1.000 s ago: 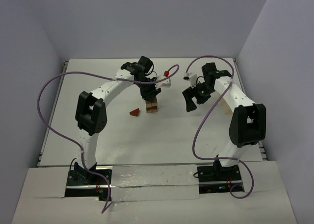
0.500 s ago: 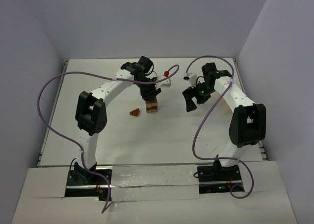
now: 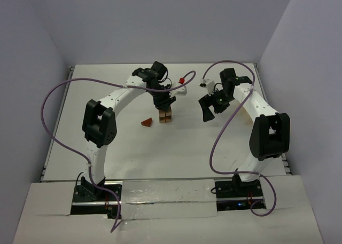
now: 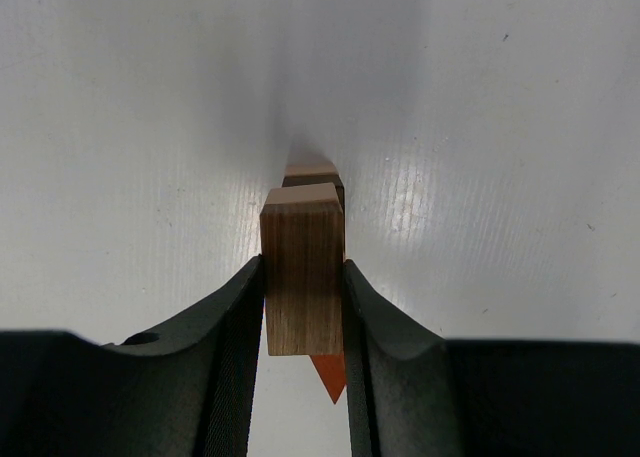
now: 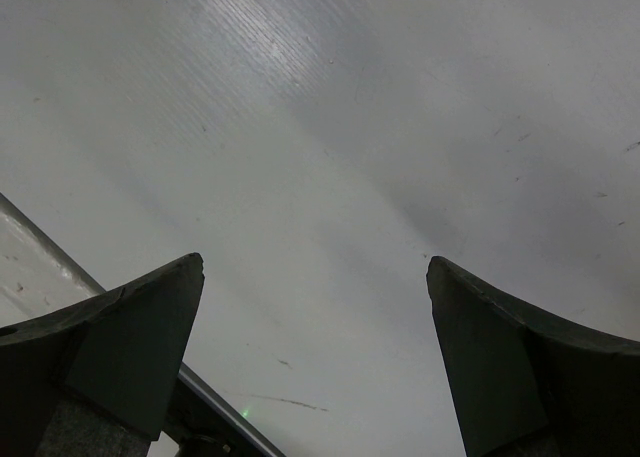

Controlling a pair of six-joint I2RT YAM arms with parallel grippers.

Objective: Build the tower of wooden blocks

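A small stack of tan and brown wood blocks (image 3: 165,116) stands mid-table. My left gripper (image 3: 163,102) is right above it, shut on a tan bar block (image 4: 300,239) held flat between the fingers. A darker block (image 4: 313,175) shows just beyond the bar in the left wrist view. The reddish-brown triangular roof piece (image 3: 146,123) lies on the table left of the stack; its tip (image 4: 331,376) shows below the held bar. My right gripper (image 3: 207,109) hangs to the right of the stack, open and empty, with only bare table between its fingers (image 5: 160,317).
A white fitting with a red knob (image 3: 181,81) sits behind the left gripper. A pale wooden piece (image 3: 247,111) is partly hidden behind the right arm. Purple cables loop over both arms. A table edge strip (image 5: 40,247) shows in the right wrist view.
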